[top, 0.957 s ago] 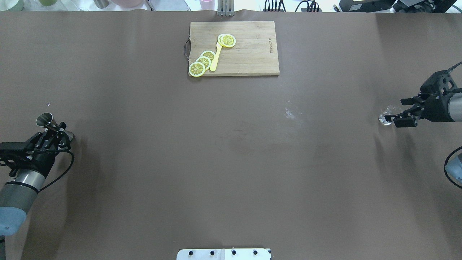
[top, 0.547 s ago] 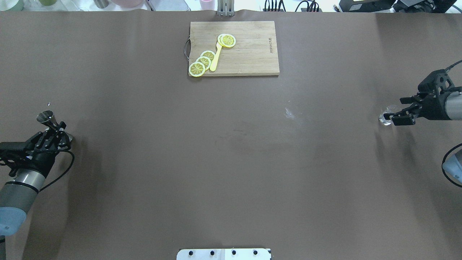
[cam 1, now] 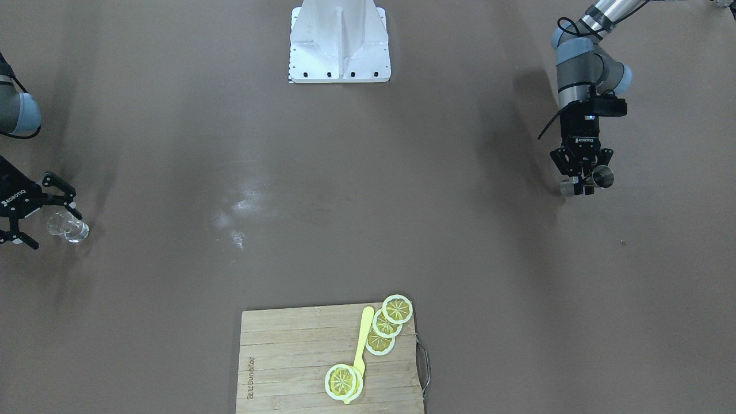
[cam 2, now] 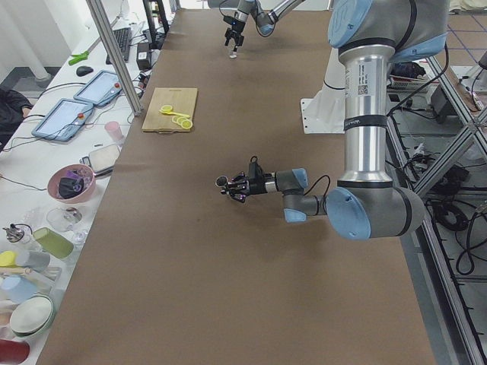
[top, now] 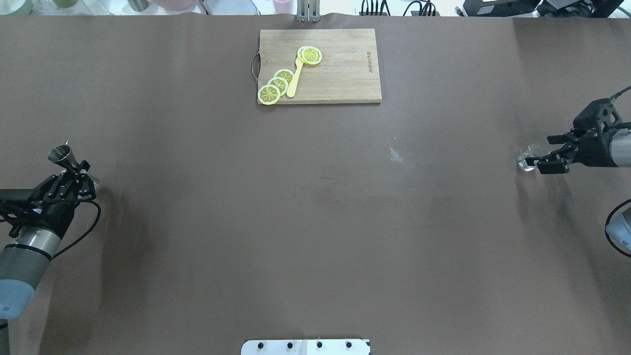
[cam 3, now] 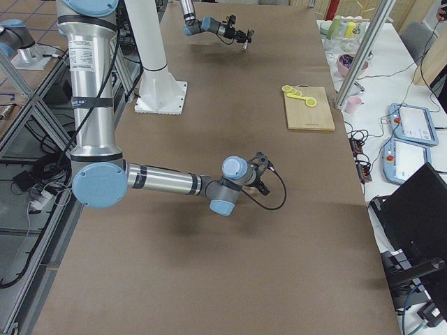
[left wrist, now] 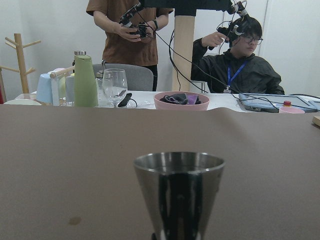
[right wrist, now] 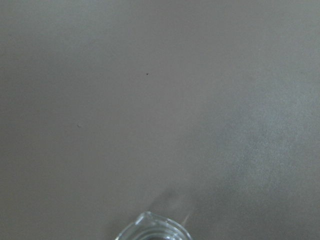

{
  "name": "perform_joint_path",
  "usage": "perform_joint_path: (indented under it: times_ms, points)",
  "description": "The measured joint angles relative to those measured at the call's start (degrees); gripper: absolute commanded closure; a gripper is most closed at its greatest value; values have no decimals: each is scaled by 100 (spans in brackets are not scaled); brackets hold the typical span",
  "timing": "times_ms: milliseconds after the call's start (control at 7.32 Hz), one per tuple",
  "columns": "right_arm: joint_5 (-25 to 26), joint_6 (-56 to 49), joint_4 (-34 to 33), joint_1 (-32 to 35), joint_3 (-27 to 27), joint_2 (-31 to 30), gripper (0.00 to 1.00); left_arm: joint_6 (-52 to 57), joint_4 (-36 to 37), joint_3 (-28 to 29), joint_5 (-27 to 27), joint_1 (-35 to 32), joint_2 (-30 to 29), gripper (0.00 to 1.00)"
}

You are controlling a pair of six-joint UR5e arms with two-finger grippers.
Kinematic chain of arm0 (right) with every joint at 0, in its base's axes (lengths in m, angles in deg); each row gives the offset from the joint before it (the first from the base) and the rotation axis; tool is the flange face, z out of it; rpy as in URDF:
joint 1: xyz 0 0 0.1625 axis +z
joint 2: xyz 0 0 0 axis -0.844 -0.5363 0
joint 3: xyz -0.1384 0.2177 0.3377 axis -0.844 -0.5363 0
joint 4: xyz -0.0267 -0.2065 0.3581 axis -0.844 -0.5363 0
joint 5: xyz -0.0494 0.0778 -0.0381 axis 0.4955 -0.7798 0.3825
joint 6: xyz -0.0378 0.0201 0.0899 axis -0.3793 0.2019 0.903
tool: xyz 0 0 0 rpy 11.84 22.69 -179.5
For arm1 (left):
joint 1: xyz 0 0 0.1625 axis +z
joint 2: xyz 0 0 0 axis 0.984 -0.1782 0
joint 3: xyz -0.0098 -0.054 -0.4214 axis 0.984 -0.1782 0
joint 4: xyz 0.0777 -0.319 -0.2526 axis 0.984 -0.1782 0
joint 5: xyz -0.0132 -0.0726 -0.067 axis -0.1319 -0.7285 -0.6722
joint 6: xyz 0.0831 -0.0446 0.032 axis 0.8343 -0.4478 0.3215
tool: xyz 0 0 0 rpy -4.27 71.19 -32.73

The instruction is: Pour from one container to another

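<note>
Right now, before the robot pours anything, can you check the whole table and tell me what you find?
Surface: brown table cover, with one pale smudge right of the middle.
Job's things: steel jigger held at the robot's left end; glass cup at its right end.
Clutter: wooden board at the far edge, carrying lemon slices and a yellow utensil.
Grippers: left gripper is shut on the jigger's waist. The right gripper has a finger on each side of the cup; it is open, not squeezing.
Cables: black cable loops from the left wrist; another loops by the right arm.
Surroundings: two people beyond the table, and a pink bowl on a side table.
</note>
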Motion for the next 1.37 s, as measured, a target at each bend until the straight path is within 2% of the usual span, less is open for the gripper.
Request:
perform_joint_path:
  times_ms: [683,820,957,1094,1230,1367]
  points:
    - [-10,-41,81,-214,-85,69,6,12,351,-605,-138,-148,-16,100]
    - [6,-57,81,-241,-115,82,18,12,414,-724,-303,-162,-31,100]
    - [14,-63,82,-261,-140,98,41,12,443,-863,-584,-173,-74,100]
    - [17,-70,82,-270,-156,103,82,12,453,-997,-907,-182,-158,100]
    - [31,-145,81,-272,-167,103,100,22,456,-1079,-1142,-194,-268,100]
    - [60,-335,80,-272,-171,100,100,280,470,-1112,-1251,-207,-385,100]
